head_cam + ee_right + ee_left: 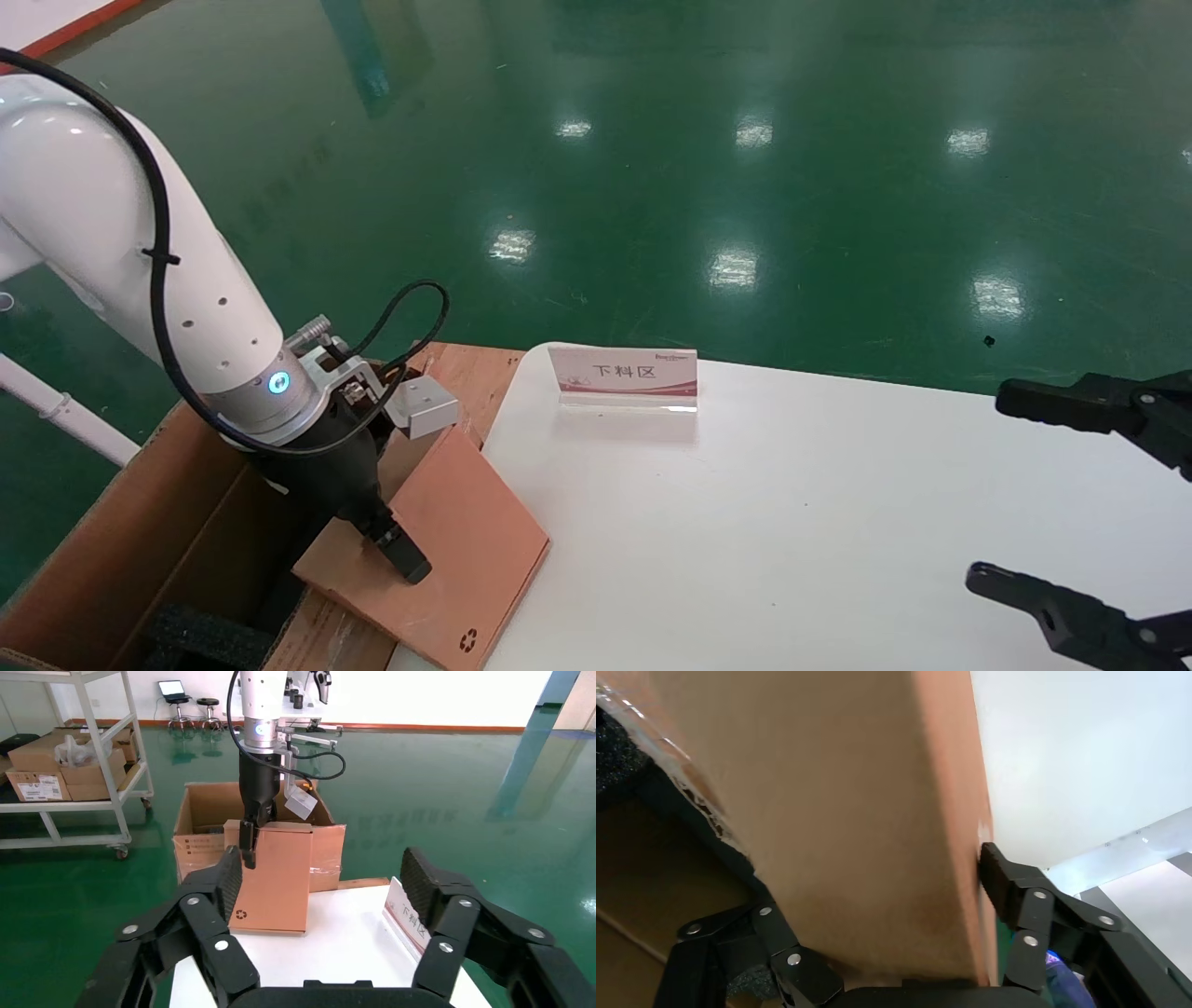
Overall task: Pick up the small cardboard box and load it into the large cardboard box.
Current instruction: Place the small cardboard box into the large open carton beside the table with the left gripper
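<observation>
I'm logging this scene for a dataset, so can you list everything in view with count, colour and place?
small box: one, pinkish-brown, tilted over the table's left edge, resting on the large box's rim.
large box: one, brown, open, on the floor left of the table, black foam inside.
table: one, white, centre and right.
sign: one, white with red band, standing at the table's far edge.
shelf cart: one, white, across the green floor, holding cartons.
left gripper: one, black, closing on the small box.
right gripper: one, black, open, over the table's right side.
</observation>
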{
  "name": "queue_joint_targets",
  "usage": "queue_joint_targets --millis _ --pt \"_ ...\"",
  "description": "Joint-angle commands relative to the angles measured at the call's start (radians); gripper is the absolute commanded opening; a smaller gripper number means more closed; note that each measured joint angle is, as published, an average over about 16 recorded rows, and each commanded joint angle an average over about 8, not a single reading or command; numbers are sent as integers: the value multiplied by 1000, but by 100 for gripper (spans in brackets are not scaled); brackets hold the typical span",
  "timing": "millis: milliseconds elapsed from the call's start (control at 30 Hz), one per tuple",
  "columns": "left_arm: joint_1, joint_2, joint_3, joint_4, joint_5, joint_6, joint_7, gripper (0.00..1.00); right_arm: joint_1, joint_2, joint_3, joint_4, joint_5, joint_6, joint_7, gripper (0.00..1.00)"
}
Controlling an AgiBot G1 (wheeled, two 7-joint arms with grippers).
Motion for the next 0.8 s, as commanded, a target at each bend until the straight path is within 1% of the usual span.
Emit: queue_joint_targets --millis 33,400,633,800 --pt "0 0 0 0 0 0 0 0 0 0 0 0 0 0 0 0" --pt "-14 -3 -5 -10 2 0 0 0 0 0 0 0 0 0 0 0" --pt "-114 -34 -48 -74 -18 25 5 0 0 0 0 -1 0 0 0 0" --pt "-184 -42 -72 -84 -22 56 4 0 0 0 -1 -1 0 0 -1 0"
